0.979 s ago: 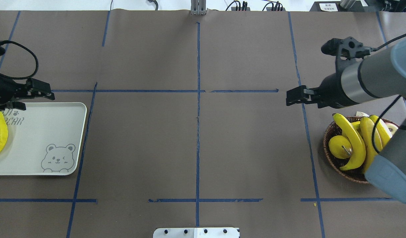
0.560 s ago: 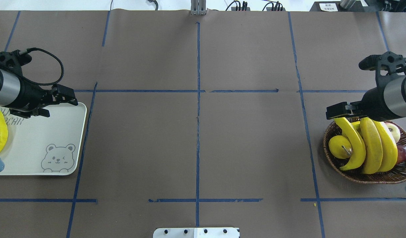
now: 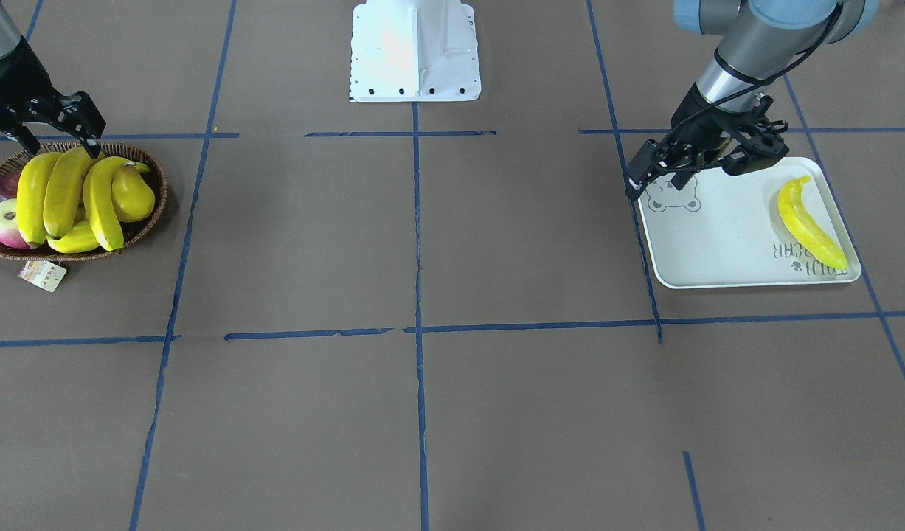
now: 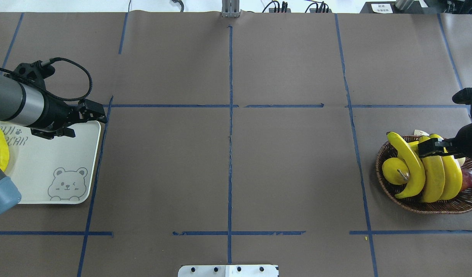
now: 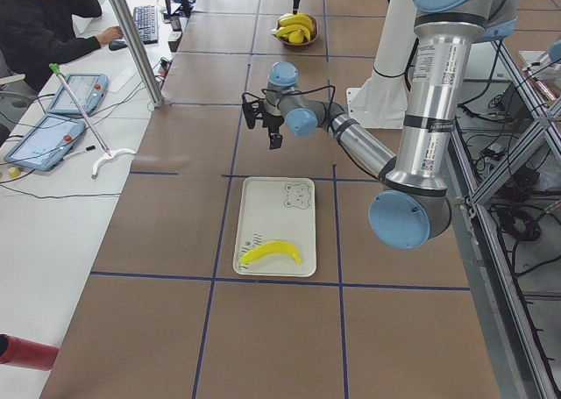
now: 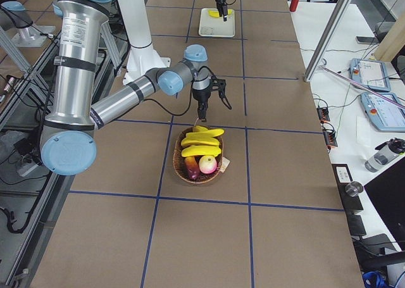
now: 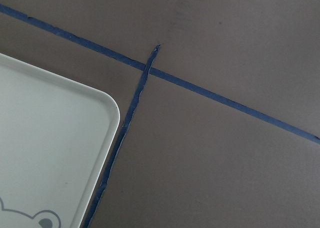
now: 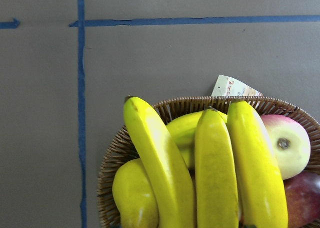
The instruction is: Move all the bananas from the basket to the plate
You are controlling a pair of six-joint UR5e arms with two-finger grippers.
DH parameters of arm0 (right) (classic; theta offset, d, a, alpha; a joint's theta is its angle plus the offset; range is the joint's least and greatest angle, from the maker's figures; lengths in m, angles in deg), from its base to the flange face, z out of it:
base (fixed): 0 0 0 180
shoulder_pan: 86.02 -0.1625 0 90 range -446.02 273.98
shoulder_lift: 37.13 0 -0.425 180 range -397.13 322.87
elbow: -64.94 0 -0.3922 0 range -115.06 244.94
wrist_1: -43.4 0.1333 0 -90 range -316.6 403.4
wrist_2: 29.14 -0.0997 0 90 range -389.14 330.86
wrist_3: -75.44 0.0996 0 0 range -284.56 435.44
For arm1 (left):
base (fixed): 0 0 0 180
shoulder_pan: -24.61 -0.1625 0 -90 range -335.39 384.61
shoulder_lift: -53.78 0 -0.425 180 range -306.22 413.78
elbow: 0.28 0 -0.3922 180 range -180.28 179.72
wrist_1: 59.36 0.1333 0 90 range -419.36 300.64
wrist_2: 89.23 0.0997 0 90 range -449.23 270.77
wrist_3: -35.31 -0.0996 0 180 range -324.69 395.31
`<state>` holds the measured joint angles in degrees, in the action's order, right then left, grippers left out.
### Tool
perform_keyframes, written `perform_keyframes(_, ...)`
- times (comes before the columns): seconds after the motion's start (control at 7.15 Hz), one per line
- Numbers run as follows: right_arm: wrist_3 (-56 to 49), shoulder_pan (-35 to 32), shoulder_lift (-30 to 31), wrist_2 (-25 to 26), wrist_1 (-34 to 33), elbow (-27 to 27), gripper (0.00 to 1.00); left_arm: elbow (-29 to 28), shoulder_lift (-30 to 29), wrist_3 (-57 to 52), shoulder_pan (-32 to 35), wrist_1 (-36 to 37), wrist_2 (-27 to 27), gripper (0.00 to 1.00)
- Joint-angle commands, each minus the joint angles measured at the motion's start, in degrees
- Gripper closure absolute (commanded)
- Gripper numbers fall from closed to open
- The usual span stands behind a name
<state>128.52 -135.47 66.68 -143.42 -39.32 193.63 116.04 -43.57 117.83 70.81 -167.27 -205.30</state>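
1. The left arm comes in from the left edge of the overhead view with its forearm nearly level. The left gripper (image 4: 87, 125) hangs over the upper right corner of the plate (image 4: 66, 154), jaws spread wide and holding nothing.
2. The right arm comes in from the right edge of the same view. The right gripper (image 3: 60, 144) points down over the basket (image 4: 386, 184), jaws apart and empty. In the right-side view its fingertips stand clear above the fruit.
3. The basket sits at the right edge of the overhead view. Three bananas (image 4: 432, 173) lie side by side across its top. A pear (image 4: 393, 171) sits at the left, and an apple (image 3: 6, 221) and a dark red fruit (image 4: 470, 179) at the right. A paper tag (image 3: 43, 275) lies on the table beside the rim.
4. The plate sits at the left edge of the overhead view. One banana (image 3: 810, 221) rests on it at the lettered end, away from the bear drawing.
5. Since 0.6 s ago, the right gripper has moved right, from the basket's upper left rim to above the bananas. The left gripper has slid right along the plate's top edge to its corner. The fruit has not shifted.
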Motion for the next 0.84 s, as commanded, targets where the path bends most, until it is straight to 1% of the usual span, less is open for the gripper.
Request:
perform_keyframes(0.0,0.2,0.0,3.2,-0.4,8.2,-4.2,0.18,0.1,-0.4,0.4,-0.1,0.1,0.1,0.0)
perform_keyframes(0.28,0.2,0.1,3.3,-0.4,8.4,-5.3,0.2,0.2,-0.4,0.4,-0.1,0.1,0.1,0.0)
perform_keyframes(0.7,0.3,2.0,3.3,-1.6,7.8,-5.8,0.25,0.1,-0.4,0.5,-0.6,0.1,0.3,0.0)
